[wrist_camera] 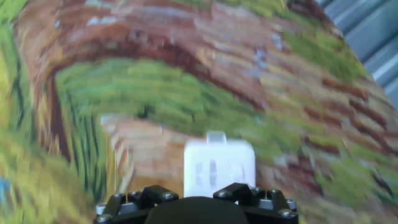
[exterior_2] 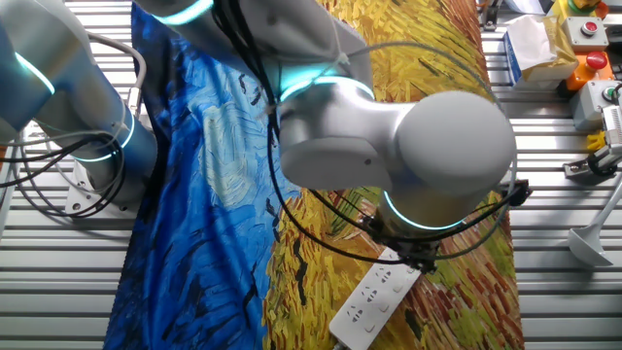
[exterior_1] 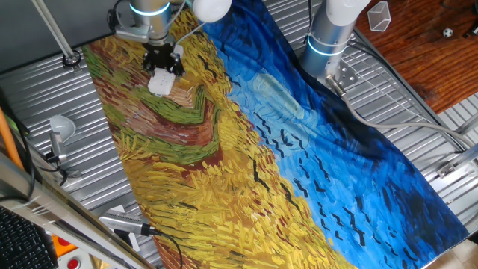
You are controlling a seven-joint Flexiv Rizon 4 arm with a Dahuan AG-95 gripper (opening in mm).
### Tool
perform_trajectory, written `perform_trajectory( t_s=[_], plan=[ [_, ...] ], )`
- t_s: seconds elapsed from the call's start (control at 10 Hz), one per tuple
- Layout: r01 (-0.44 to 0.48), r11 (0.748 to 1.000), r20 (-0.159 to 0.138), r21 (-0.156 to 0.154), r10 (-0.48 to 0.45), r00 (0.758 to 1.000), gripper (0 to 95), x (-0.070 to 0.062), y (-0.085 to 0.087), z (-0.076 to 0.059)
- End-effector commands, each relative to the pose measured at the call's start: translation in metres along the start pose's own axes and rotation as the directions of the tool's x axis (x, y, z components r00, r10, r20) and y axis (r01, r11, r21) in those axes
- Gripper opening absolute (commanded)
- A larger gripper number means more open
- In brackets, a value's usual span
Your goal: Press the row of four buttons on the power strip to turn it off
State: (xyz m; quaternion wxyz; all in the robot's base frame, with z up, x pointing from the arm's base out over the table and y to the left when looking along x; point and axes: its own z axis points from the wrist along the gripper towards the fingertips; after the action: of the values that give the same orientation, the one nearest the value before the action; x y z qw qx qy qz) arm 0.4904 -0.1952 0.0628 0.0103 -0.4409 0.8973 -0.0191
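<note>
The power strip (exterior_1: 161,82) is a white oblong bar lying on the painted cloth, on its brown and green swirl. My black gripper (exterior_1: 164,66) hangs right over the strip's far end, very close to its top. In the other fixed view the power strip (exterior_2: 374,292) sticks out from under the big white arm joint, which hides the fingers. The hand view shows the power strip (wrist_camera: 219,167) end-on just past the gripper's black body, with the buttons (wrist_camera: 211,171) only as faint grey marks. The hand view does not show the fingertips.
The painted cloth (exterior_1: 246,149) covers a ribbed metal table (exterior_1: 45,90). A ladle lies at the left. A second arm's base (exterior_1: 332,33) stands at the back. Control boxes (exterior_2: 583,39) and cables (exterior_2: 58,194) lie at the edges.
</note>
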Motion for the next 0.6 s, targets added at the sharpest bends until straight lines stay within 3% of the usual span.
perform_trajectory(
  t_s=[0.1, 0.5, 0.6],
  plan=[
    [0.079, 0.997, -0.01, 0.001, -0.079, 0.997, 57.0, -0.0007, -0.0011, 0.0019],
    [0.153, 0.988, -0.038, -0.003, -0.153, 0.988, 57.0, -0.0007, -0.0011, 0.0019],
    [0.149, 0.989, -0.033, -0.005, -0.149, 0.988, 57.0, 0.0026, 0.0049, 0.0018]
  ],
)
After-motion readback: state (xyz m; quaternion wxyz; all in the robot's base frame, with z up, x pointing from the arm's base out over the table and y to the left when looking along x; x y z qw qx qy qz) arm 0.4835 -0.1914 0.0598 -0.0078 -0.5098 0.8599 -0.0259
